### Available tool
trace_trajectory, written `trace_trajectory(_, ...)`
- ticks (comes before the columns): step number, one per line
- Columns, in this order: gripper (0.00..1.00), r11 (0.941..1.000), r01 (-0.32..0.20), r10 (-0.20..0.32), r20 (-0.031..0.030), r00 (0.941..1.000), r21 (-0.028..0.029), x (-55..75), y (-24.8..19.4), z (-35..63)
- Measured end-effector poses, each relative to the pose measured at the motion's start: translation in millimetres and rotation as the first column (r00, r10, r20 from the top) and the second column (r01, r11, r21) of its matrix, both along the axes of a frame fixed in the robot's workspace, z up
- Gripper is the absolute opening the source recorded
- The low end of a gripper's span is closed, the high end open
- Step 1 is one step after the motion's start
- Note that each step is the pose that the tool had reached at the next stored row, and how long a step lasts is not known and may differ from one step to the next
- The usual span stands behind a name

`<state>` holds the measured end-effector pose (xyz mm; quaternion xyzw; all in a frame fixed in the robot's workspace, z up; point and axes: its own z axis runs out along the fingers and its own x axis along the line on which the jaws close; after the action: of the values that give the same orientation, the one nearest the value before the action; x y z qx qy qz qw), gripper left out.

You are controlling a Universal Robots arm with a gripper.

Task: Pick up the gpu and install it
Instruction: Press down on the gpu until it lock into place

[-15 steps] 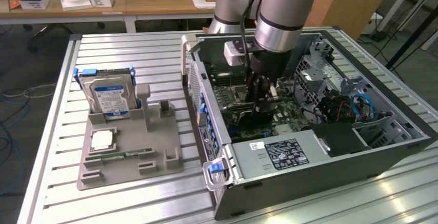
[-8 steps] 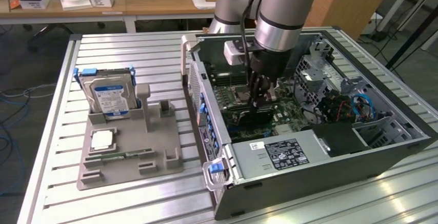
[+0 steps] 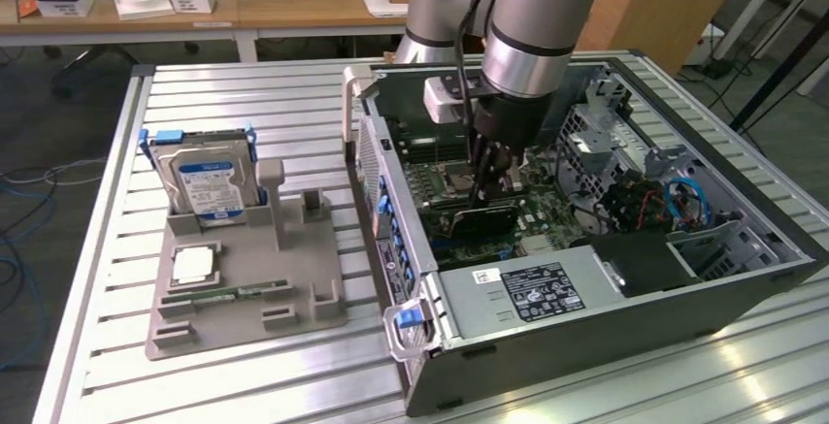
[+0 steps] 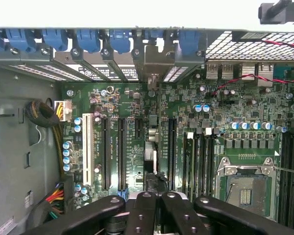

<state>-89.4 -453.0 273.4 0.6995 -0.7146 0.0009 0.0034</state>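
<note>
The gripper [image 3: 492,194] reaches down into the open computer case [image 3: 674,303], its black fingers [image 4: 152,210] drawn together on the top edge of the gpu [image 3: 477,218]. In the exterior view the card stands on edge just under the fingertips, a dark slab low over the motherboard [image 3: 550,212], near the middle of the case. From the wrist view the card appears edge-on as a thin vertical strip [image 4: 153,147] running away from the fingers toward the rear bracket openings, lined up among the long black expansion slots [image 4: 121,154]. Whether it is fully seated in a slot cannot be told.

Beside the card on the board lie the empty CPU socket [image 4: 246,188] with its metal frame and a row of blue-topped capacitors [image 4: 250,126]. Blue slot-cover latches [image 4: 88,40] line the back wall of the case. The power supply [image 3: 531,288] with its white label sits at the case's near end in the exterior view.

Well apart, toward the exterior view's left, a grey parts holder [image 3: 247,293] rests on the slatted metal table [image 3: 116,201], carrying an upright hard drive [image 3: 205,183], a square processor chip [image 3: 192,266] and a narrow memory stick [image 3: 237,293].
</note>
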Motion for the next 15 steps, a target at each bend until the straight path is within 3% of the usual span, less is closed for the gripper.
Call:
trace_trajectory(10,0.11,1.0000,0.000,0.000,-0.0002,1.0000,-0.0002,0.0,0.0,0.5)
trace_trajectory(15,0.11,1.0000,0.000,0.000,0.0000,1.0000,-0.0001,-0.7,0.0,8.3)
